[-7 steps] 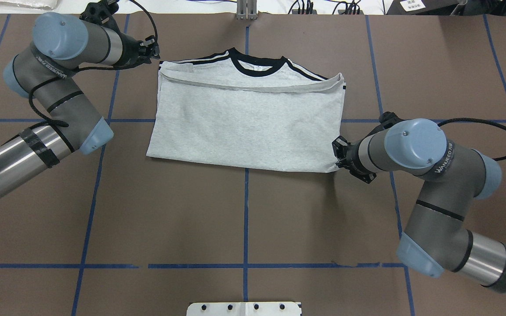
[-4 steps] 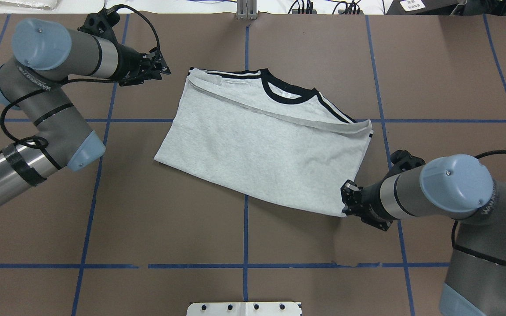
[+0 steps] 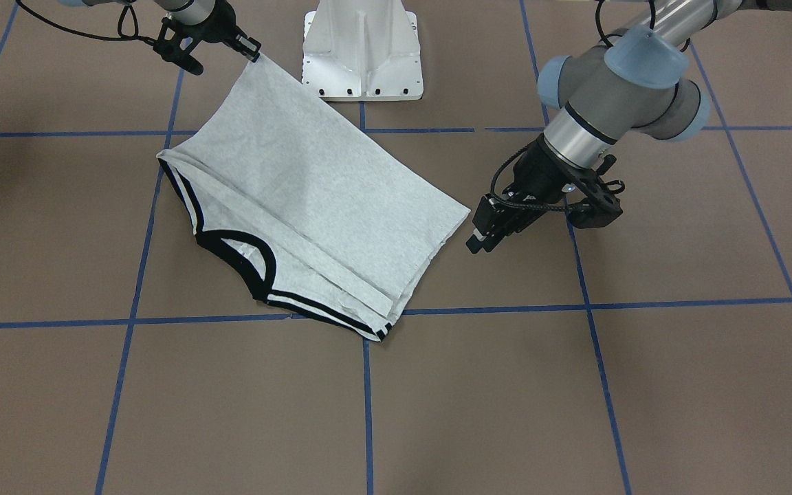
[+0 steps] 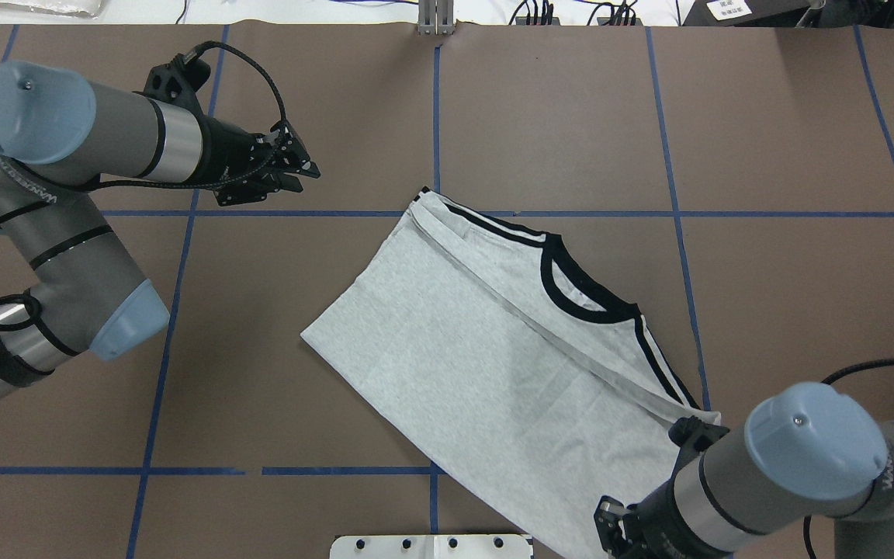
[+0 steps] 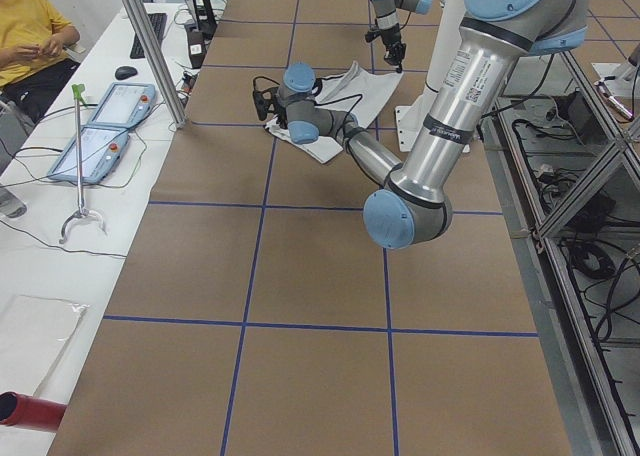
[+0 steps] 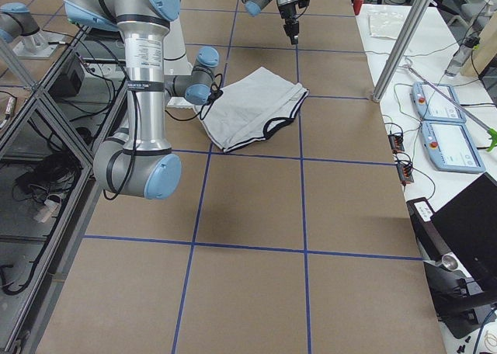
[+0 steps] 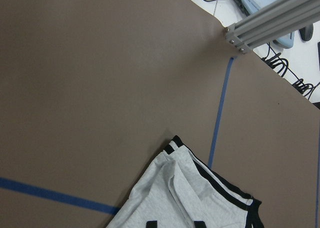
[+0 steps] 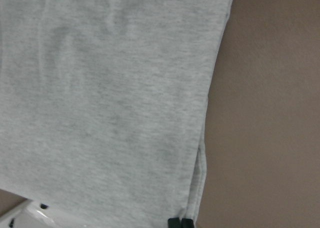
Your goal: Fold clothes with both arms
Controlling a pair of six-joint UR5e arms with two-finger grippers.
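The grey T-shirt (image 4: 493,365) lies folded and skewed on the brown table, its black neckband (image 4: 571,299) facing away from the robot. Its hem corner nearest the robot is lifted by my right gripper (image 3: 253,53), which is shut on it. The overhead view shows that gripper (image 4: 610,532) at the bottom edge. In the right wrist view the black fingertips (image 8: 180,222) pinch the cloth's edge (image 8: 100,88). My left gripper (image 4: 307,175) hovers open and empty, well apart from the shirt's far left corner. From the front, the left gripper (image 3: 477,240) is just beside the shirt (image 3: 300,199).
The white pedestal base (image 3: 361,48) stands beside the lifted corner. Blue tape lines (image 4: 435,116) grid the brown table. An aluminium post (image 4: 435,15) stands at the far edge. A seated person (image 5: 30,36) and teach pendants (image 5: 100,126) are on the side bench.
My right gripper has dragged the shirt's corner toward the robot, swinging the whole shirt clockwise and nearer. The left gripper, free of the shirt, has drifted slightly nearer and to the right.
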